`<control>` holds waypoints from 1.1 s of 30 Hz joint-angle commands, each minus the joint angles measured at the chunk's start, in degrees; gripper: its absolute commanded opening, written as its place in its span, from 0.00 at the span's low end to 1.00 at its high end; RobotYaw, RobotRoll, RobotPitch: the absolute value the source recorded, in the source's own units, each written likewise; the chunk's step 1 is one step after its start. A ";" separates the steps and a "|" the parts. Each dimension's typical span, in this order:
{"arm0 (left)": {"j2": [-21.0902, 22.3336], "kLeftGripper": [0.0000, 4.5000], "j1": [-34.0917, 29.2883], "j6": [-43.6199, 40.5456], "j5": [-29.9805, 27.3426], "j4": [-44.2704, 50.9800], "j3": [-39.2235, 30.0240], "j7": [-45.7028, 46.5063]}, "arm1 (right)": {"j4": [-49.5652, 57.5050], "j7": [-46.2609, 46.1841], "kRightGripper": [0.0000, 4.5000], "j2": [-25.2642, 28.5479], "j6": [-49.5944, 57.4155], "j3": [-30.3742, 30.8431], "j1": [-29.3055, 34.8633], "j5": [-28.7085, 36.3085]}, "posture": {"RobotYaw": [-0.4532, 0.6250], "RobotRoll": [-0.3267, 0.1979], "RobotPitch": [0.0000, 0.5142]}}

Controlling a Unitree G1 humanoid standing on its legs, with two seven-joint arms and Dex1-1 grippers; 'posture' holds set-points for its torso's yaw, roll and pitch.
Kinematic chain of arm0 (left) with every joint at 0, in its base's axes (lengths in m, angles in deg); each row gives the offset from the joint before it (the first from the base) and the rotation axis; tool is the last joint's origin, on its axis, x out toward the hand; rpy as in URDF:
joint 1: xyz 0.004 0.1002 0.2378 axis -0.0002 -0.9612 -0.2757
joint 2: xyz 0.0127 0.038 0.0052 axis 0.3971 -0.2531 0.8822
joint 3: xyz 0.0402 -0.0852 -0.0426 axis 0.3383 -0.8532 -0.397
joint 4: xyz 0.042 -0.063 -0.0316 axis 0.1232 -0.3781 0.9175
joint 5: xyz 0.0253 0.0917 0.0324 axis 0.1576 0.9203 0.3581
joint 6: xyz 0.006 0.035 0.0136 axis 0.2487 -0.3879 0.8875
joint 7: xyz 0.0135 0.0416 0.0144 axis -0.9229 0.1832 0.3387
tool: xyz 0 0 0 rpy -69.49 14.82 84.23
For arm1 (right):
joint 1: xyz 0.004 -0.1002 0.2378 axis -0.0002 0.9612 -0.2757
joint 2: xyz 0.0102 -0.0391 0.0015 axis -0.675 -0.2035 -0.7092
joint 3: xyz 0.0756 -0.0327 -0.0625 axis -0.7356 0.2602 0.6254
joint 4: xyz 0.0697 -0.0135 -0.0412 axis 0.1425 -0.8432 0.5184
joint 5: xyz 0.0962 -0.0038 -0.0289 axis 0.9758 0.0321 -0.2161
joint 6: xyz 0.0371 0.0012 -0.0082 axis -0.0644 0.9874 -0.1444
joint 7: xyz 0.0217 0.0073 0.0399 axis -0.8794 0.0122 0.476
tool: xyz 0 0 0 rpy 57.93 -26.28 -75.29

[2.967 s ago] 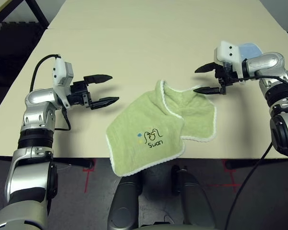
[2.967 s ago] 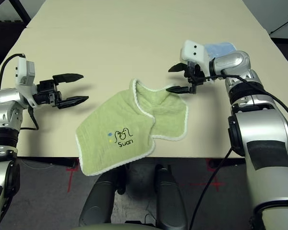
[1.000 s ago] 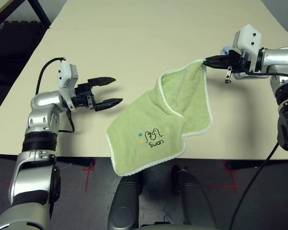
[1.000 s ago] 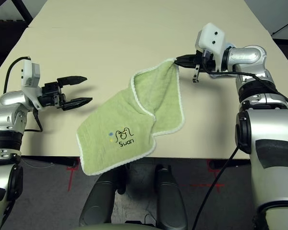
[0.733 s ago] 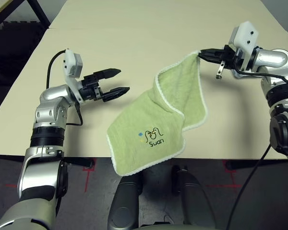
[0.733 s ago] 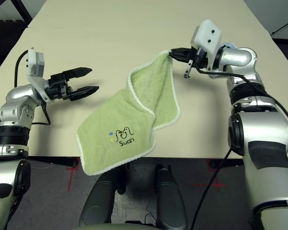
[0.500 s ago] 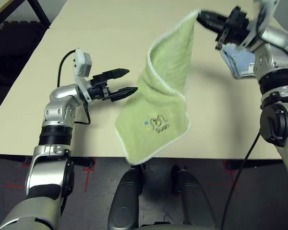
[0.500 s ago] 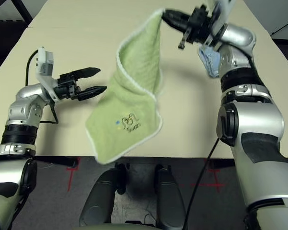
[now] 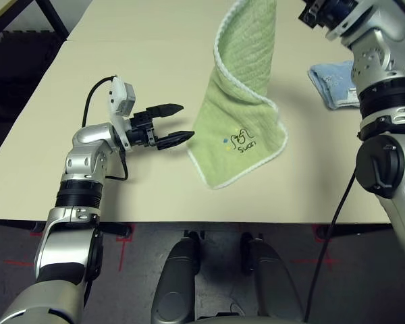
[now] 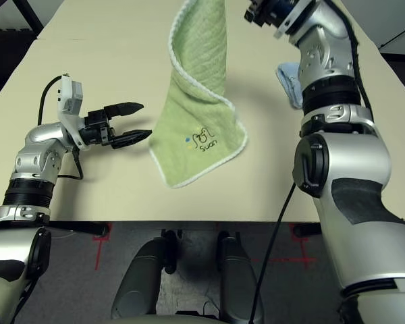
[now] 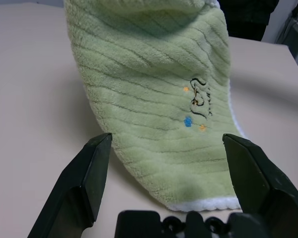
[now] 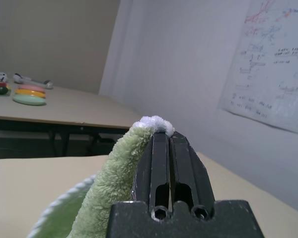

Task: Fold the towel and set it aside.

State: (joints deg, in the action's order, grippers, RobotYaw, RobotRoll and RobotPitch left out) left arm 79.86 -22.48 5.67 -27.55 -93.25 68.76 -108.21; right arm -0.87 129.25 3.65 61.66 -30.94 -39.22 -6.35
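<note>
The light green towel [image 9: 243, 74] hangs from one corner, pinched in my shut right gripper [image 12: 163, 138], which is raised high over the far middle of the table. Its lower end, with the "Suan" embroidery [image 9: 243, 140], bends onto the table near the front edge. My left gripper [image 9: 187, 121] stands open just left of that lower end, fingertips level with the towel's edge and not touching it. In the left wrist view the towel [image 11: 154, 99] fills the space ahead between the two spread fingers [image 11: 84, 183].
A smaller light blue folded towel [image 9: 334, 84] lies at the right side of the beige table [image 9: 121, 61], beside my right arm. The table's front edge runs just below the green towel's lower end.
My right gripper has lifted the towel's corner high, pulling the towel up off the front edge to hang. My left gripper has moved right, close to the towel's lower end.
</note>
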 commanded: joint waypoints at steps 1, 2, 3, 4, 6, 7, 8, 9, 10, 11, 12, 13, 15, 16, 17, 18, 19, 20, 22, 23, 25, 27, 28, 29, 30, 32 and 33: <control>-3.53 1.00 4.18 -0.41 -0.99 -2.24 -1.03 4.11 | -0.22 -0.68 0.01 1.03 0.08 1.51 -2.97 -1.63 | 0.47 0.62 0.42; -5.06 1.00 6.51 -2.79 -2.87 -2.47 -2.65 6.69 | -0.25 -0.92 0.01 0.97 0.38 1.74 -3.20 -1.84 | 0.47 0.62 0.42; -6.03 1.00 8.07 -4.46 -4.11 -2.60 -3.79 8.37 | -0.30 -1.11 0.01 0.92 0.56 1.92 -3.30 -1.95 | 0.47 0.62 0.42; -6.79 1.00 9.93 -7.61 -5.87 -2.21 -5.26 10.46 | -0.19 -0.94 0.01 0.78 0.50 2.36 -3.02 -2.22 | 0.47 0.62 0.42; -7.65 1.00 13.08 -14.98 -9.59 -0.54 -7.70 14.13 | 0.00 -1.14 0.01 0.45 0.65 3.01 -2.34 -2.75 | 0.47 0.62 0.42; -7.82 1.00 14.04 -17.88 -10.92 0.34 -8.46 15.55 | 0.09 -1.28 0.01 0.31 0.80 3.16 -2.13 -2.95 | 0.47 0.62 0.43; -7.72 1.00 14.76 -20.51 -11.55 1.09 -8.78 17.04 | 0.20 -1.34 0.01 0.17 0.91 3.24 -1.95 -3.08 | 0.47 0.62 0.43; -7.56 1.00 15.54 -23.04 -12.37 2.29 -8.89 17.77 | 0.31 -1.41 0.01 -0.06 0.88 3.34 -1.70 -3.22 | 0.47 0.62 0.43; -7.19 1.00 16.11 -25.63 -12.37 3.53 -8.41 18.86 | 0.38 -1.45 0.01 -0.30 0.86 3.52 -1.42 -3.41 | 0.48 0.62 0.43; -6.92 1.00 16.39 -27.19 -12.32 4.89 -7.89 19.47 | 0.46 -1.40 0.01 -0.50 0.63 3.80 -1.09 -3.69 | 0.48 0.62 0.44; -6.85 1.00 16.76 -30.29 -13.34 6.56 -8.02 20.60 | 0.51 -1.54 0.01 -0.75 0.65 3.99 -0.78 -3.79 | 0.48 0.62 0.44; -6.59 1.00 16.90 -32.76 -13.65 7.86 -7.76 21.48 | 0.54 -1.66 0.01 -0.93 0.65 4.13 -0.57 -3.81 | 0.48 0.62 0.44; -6.59 1.00 16.95 -35.94 -13.98 10.43 -7.44 23.14 | 0.52 -1.68 0.01 -1.12 0.31 4.65 -0.17 -4.15 | 0.48 0.62 0.45; -6.55 1.00 17.18 -37.81 -13.67 11.33 -7.02 24.53 | 0.55 -1.82 0.01 -1.21 0.25 4.77 -0.06 -4.24 | 0.48 0.62 0.45; -6.78 1.00 17.26 -37.99 -13.17 12.12 -6.64 25.49 | 0.62 -1.93 0.01 -1.30 0.18 4.87 0.04 -4.39 | 0.49 0.62 0.45; -7.25 1.00 17.57 -38.90 -13.43 12.77 -6.72 26.64 | 0.74 -2.06 0.01 -1.40 0.27 4.87 0.09 -4.46 | 0.49 0.62 0.46; -7.60 1.00 17.84 -39.52 -13.63 13.25 -6.74 27.49 | 0.86 -2.11 0.01 -1.47 0.33 4.85 0.14 -4.53 | 0.49 0.62 0.46; -7.81 1.00 18.27 -39.93 -12.98 13.31 -6.28 28.83 | 0.91 -2.18 0.01 -1.53 0.30 4.87 0.20 -4.65 | 0.49 0.62 0.46; -8.22 1.00 18.83 -40.06 -12.30 13.23 -5.53 30.10 | 1.01 -2.43 0.01 -1.69 0.36 4.76 0.21 -4.65 | 0.49 0.62 0.46; -8.33 1.00 19.00 -40.36 -12.30 13.22 -5.26 30.48 | 1.11 -2.55 0.01 -1.76 0.45 4.67 0.20 -4.58 | 0.49 0.62 0.46; -8.97 1.00 19.60 -38.07 -9.55 11.05 -3.91 32.88 | 1.32 -2.64 0.01 -1.93 0.48 4.25 -0.14 -4.08 | 0.50 0.62 0.46; -10.55 1.00 21.29 -34.98 -6.18 6.27 -3.95 38.63 | 1.40 -2.69 0.01 -1.88 0.34 3.93 -0.62 -3.75 | 0.50 0.62 0.46; -11.45 1.00 22.36 -33.93 -5.10 3.69 -4.50 41.60 | 1.37 -2.74 0.01 -1.77 0.03 3.93 -0.78 -3.83 | 0.50 0.62 0.47; -11.84 1.00 23.20 -32.76 -3.86 1.69 -3.96 42.28 | 1.23 -3.05 0.01 -1.74 0.04 3.60 -1.10 -3.58 | 0.50 0.62 0.47; -11.93 1.00 23.76 -31.56 -2.55 0.16 -2.91 41.99 | 1.07 -3.27 0.01 -1.69 0.02 3.38 -1.40 -3.42 | 0.49 0.62 0.46; -12.25 1.00 24.48 -30.87 -1.38 -2.64 -2.29 42.05 | 0.87 -3.72 0.01 -1.58 -0.33 2.87 -2.03 -3.05 | 0.49 0.62 0.47; -12.20 1.00 24.57 -30.19 -0.49 -4.05 -1.97 42.39 | 0.74 -4.12 0.01 -1.47 -0.32 2.35 -2.57 -2.60 | 0.49 0.62 0.47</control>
State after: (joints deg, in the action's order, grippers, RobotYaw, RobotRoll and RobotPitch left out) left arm 68.04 1.44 -25.70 -30.06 -94.96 65.62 -66.38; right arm -0.85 125.77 1.56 62.22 -27.04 -39.84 -10.42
